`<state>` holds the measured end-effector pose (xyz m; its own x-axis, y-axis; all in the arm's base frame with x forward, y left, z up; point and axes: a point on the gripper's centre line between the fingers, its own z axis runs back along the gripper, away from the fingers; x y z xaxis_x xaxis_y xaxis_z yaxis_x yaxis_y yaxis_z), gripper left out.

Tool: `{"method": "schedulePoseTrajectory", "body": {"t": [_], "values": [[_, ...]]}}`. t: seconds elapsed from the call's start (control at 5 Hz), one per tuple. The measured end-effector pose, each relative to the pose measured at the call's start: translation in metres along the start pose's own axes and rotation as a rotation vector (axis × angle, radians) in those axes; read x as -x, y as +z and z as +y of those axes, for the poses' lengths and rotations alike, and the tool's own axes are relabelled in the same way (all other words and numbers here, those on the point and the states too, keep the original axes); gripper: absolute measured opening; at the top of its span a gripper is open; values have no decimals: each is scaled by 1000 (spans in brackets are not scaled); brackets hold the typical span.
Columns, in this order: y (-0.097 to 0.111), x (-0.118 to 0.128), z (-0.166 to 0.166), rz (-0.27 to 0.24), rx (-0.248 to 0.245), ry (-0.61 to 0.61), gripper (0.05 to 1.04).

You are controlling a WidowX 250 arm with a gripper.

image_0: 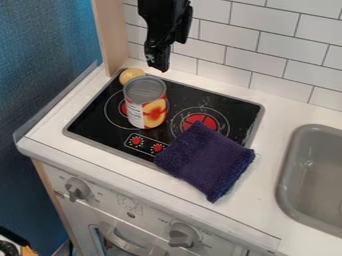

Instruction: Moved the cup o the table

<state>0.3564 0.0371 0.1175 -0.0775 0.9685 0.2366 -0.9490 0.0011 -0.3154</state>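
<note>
Pre-grasp step, apparently: black gripper (158, 66) near silver fruit-labelled can (146, 104), nothing visibly held; opening cannot be determined. Next: align, lower, grip.

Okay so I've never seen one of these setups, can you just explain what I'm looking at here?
It's one picture, from a fixed camera looking down at a slant on a toy kitchen. The black machine coming in from the top edge is a robot arm; its gripper, the part that grabs, hangs above the back of the black stovetop. I see nothing held in it. On the stovetop stands an open tin can, with a round yellow thing behind it. A dark purple cloth lies across the stovetop's front edge. At right is a gray sink.
</note>
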Motion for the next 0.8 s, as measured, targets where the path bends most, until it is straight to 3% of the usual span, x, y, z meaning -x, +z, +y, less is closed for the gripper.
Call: {"method": "schedulePoseTrajectory", "body": {"t": [0.2, 0.4, 0.8], "values": [[-11, 2, 4, 1, -37, 1, 999], [-14, -8, 14, -18, -99, 91, 999], [-24, -60, 36, -80, -176, 394, 999]]}}
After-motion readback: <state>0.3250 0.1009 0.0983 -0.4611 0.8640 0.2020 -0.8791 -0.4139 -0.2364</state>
